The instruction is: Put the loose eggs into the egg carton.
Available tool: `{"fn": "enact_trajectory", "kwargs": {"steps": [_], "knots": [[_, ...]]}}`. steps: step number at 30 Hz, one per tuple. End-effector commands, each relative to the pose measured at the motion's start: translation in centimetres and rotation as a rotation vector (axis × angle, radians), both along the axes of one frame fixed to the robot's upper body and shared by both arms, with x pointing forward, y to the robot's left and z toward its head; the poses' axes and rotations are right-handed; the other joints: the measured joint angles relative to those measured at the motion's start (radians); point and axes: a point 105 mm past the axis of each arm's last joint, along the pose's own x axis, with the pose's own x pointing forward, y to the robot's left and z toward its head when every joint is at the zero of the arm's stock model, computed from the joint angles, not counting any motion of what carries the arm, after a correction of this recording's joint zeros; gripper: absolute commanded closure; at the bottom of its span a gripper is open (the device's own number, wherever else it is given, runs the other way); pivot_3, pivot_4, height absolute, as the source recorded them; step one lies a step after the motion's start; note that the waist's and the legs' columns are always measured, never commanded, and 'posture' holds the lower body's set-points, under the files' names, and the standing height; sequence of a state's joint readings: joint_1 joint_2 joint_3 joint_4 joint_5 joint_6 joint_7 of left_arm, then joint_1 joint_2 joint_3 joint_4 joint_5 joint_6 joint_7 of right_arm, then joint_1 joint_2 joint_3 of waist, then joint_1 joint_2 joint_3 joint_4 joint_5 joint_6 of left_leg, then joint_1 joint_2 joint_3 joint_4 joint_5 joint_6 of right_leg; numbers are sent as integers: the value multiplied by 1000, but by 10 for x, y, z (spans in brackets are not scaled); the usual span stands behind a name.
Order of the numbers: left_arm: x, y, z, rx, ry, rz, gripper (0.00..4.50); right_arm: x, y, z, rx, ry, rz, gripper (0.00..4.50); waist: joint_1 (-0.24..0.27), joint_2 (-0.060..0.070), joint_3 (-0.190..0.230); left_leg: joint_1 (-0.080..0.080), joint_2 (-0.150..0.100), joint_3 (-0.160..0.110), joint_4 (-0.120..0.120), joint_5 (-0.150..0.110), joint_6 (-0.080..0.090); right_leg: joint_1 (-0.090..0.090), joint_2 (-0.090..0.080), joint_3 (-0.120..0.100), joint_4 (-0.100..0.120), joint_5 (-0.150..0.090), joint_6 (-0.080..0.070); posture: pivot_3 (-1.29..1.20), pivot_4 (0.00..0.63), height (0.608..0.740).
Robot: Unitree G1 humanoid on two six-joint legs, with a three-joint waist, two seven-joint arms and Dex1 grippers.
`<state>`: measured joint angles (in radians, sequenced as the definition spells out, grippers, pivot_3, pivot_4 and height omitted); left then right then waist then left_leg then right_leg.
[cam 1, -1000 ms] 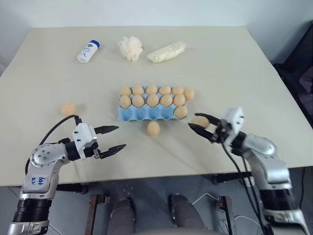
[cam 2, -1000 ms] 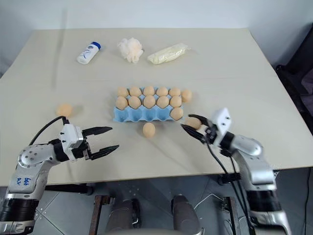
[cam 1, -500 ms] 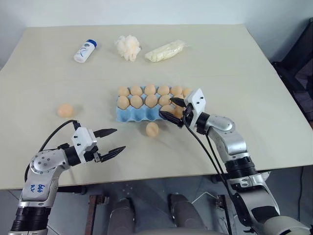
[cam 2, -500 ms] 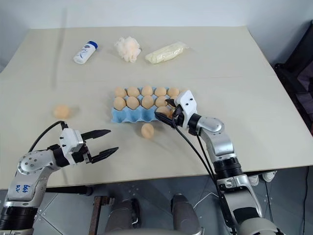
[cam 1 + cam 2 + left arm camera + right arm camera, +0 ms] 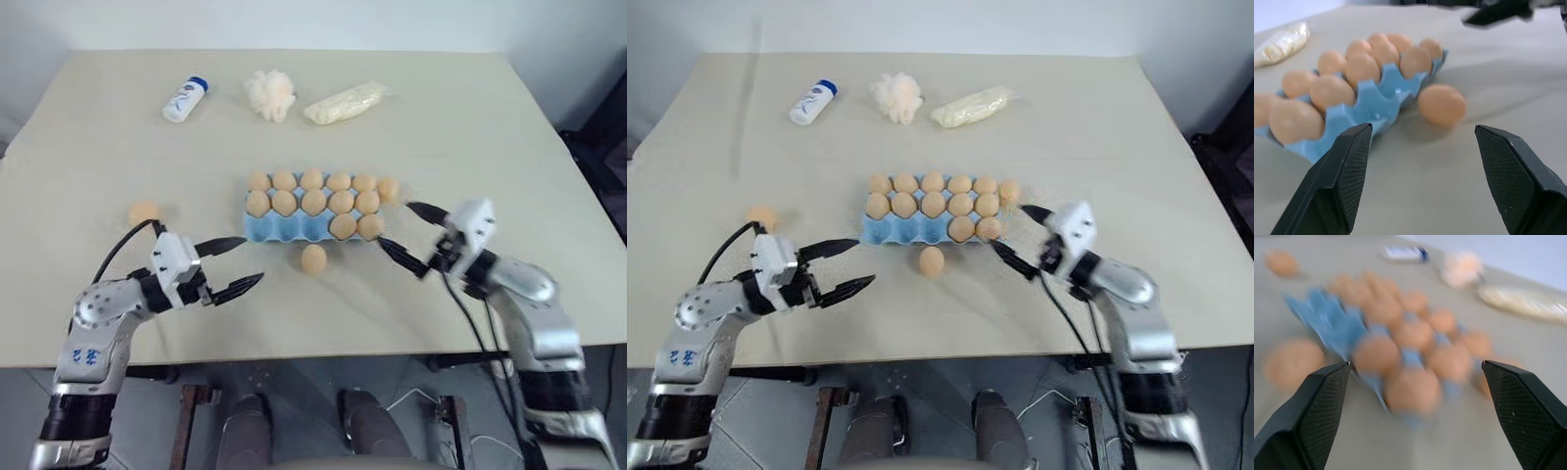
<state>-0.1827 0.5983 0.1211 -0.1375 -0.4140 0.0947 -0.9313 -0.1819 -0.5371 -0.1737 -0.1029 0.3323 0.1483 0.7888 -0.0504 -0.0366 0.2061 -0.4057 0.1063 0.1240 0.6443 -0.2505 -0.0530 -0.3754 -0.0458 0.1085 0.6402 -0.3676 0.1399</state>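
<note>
Both sets of fingers stand wide and empty: my left gripper (image 5: 231,264) at lower left of the head view, my right gripper (image 5: 411,238) at centre right. Nearest me, one of the loose eggs (image 5: 313,258) lies on the table (image 5: 470,137) just in front of the egg carton (image 5: 263,229), between the two grippers. I judge it light, smooth, rigid and easily cracked, so I'd close gently across its widest middle. The carton sits mid-frame, with its two far rows filled and empty cups in the near row's left part. Another egg (image 5: 144,212) lies left of the carton, one more (image 5: 389,189) against its right end.
</note>
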Motion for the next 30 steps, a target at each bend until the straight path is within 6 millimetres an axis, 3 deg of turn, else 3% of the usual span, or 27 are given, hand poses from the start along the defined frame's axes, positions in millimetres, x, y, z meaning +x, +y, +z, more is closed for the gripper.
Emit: {"fn": "enact_trajectory", "kwargs": {"steps": [1, 5, 9, 19, 23, 30], "knots": [[1, -10, 3, -6, 13, -56, 933, -15, -37, 0, -51, -35, -78, 13, -4, 0, 0, 0, 0, 1, 0, 0, 0, 0, 0, 1, -1, 0, 0, 0, 150, 740], [7, -11, 2, 3, 30, -59, 933, -23, -57, -15, -47, 3, -124, 13, -27, 0, 0, 2, 0, 3, 1, 0, 0, 1, 1, 3, -1, 1, 2, 0, 150, 740], [13, -12, 5, 6, 15, -57, 933, -13, -55, -8, -30, -15, -114, 13, -39, 0, 0, 2, 0, 2, 2, 1, 1, 1, 0, 4, 2, 1, 3, 0, 150, 740], [13, -5, 8, -17, -5, 2, 933, 57, -16, 11, -159, 34, 21, 13, -38, 1, 1, 3, 0, 2, 2, 3, 3, 0, 0, 4, 4, 4, 2, 0, 150, 740], [10, -3, 7, -24, -8, 27, 933, 90, 11, 32, -195, -1, 59, 13, -39, 2, 1, 2, 0, 3, 2, 4, 2, -1, 0, 5, 3, 4, 2, 0, 150, 740], [8, -1, 8, -36, -15, 51, 933, 115, 29, 32, -333, 36, 97, 13, -45, 3, 2, 1, 0, 4, 2, 4, 1, -1, 0, 3, 2, 4, 2, 0, 150, 740]]}}
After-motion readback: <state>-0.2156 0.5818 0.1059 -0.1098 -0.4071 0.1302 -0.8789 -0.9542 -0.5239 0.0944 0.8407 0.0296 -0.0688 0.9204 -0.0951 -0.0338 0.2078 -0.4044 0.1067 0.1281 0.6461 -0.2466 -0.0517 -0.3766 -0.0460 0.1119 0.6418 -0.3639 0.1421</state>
